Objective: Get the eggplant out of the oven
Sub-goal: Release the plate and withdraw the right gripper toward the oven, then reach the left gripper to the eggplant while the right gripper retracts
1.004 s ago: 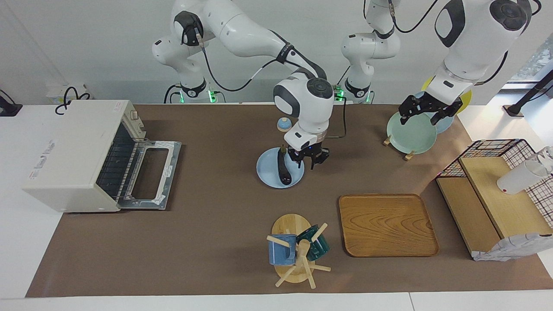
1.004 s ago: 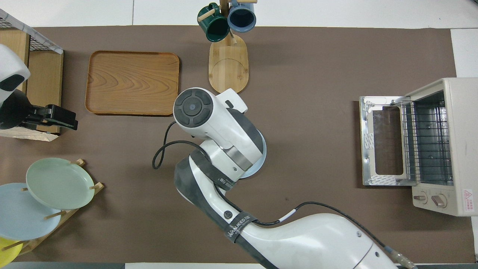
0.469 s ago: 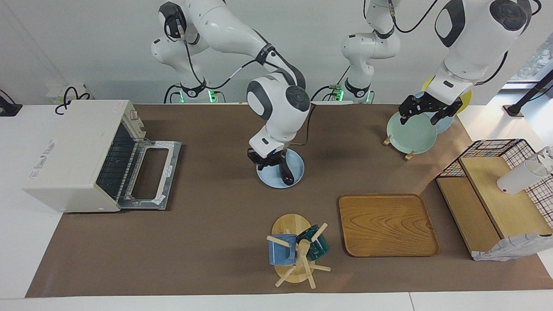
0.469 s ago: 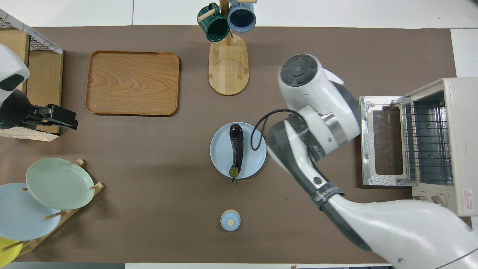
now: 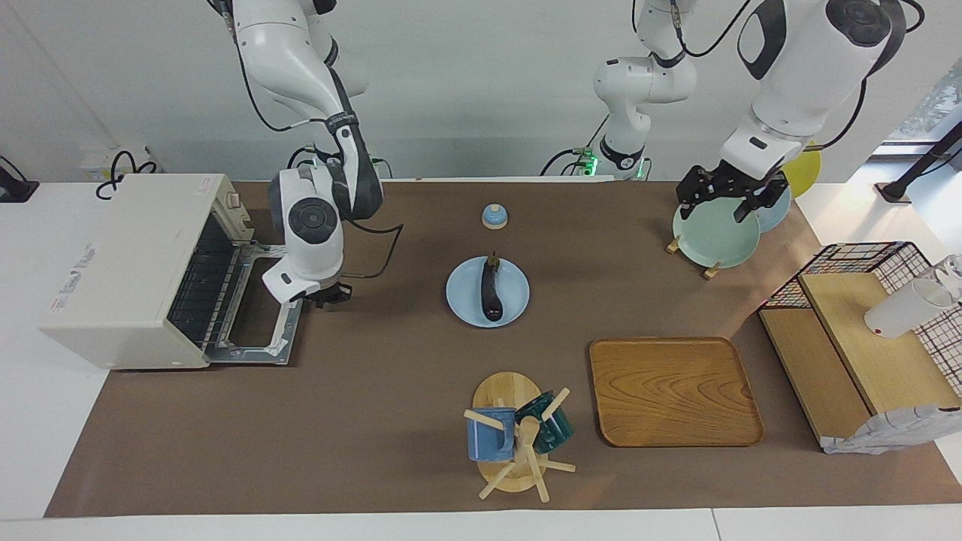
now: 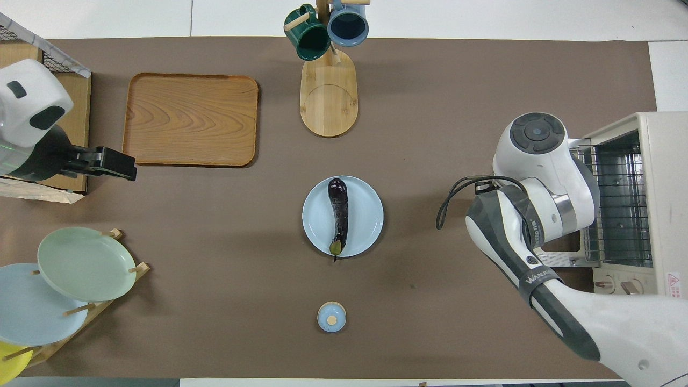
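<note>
Facing view: the eggplant [image 5: 489, 289] lay on a plate [image 5: 464, 297] mid-surface, my right claw [image 5: 328, 295] by the oven [image 5: 128, 269] door's edge, grip unreadable. Overhead view: my left claw [image 6: 115, 164] hung near the tray [image 6: 190, 119], its grip unclear to me too.

A long table [image 5: 150, 451] was covered by a brown mat [image 5: 376, 391], with white tabletop left showing along its edges. A plain pale wall [image 5: 466, 90] was seen where the table ended. A strip of window [image 5: 928, 105] with greenery outside was glimpsed at one upper corner of the facing view, and a black stand [image 5: 921, 169] was set below it. Even, soft light was cast, and faint shadows were thrown onto the mat.
</note>
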Controlling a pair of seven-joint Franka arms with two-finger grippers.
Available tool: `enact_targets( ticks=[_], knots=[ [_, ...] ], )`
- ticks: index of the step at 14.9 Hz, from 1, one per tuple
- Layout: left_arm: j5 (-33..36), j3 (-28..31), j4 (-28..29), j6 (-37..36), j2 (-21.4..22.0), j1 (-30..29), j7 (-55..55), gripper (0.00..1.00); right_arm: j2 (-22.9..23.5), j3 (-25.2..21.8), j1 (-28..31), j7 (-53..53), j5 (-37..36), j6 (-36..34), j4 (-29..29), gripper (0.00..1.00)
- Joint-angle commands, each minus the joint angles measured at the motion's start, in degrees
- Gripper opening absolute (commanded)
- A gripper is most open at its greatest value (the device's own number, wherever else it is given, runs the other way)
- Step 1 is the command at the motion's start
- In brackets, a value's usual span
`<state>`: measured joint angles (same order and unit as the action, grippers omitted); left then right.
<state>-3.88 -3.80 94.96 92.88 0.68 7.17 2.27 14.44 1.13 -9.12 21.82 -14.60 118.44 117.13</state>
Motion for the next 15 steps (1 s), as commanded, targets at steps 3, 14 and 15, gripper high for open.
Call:
enact_targets(
  ticks=[3, 14, 15],
  knots=[
    [-3.59, 0.46, 1.55, 6.78, -3.30, 8.19, 7.38, 1.00, -2.22, 0.89, 1.04, 0.15, -2.53, 1.18, 3.71, 0.00],
    [-5.35, 0.46, 10.69, 31.30, -14.99, 24.64, 17.68, 1.00, -3.10, 0.89, 1.74, -0.73, -9.56, 1.09, 6.36, 0.00],
    [-5.35, 0.46, 10.60, 32.62, -16.22, 25.52, 17.86, 1.00, -3.10, 0.89, 1.65, -0.81, -10.01, 1.09, 6.36, 0.00]
  ],
)
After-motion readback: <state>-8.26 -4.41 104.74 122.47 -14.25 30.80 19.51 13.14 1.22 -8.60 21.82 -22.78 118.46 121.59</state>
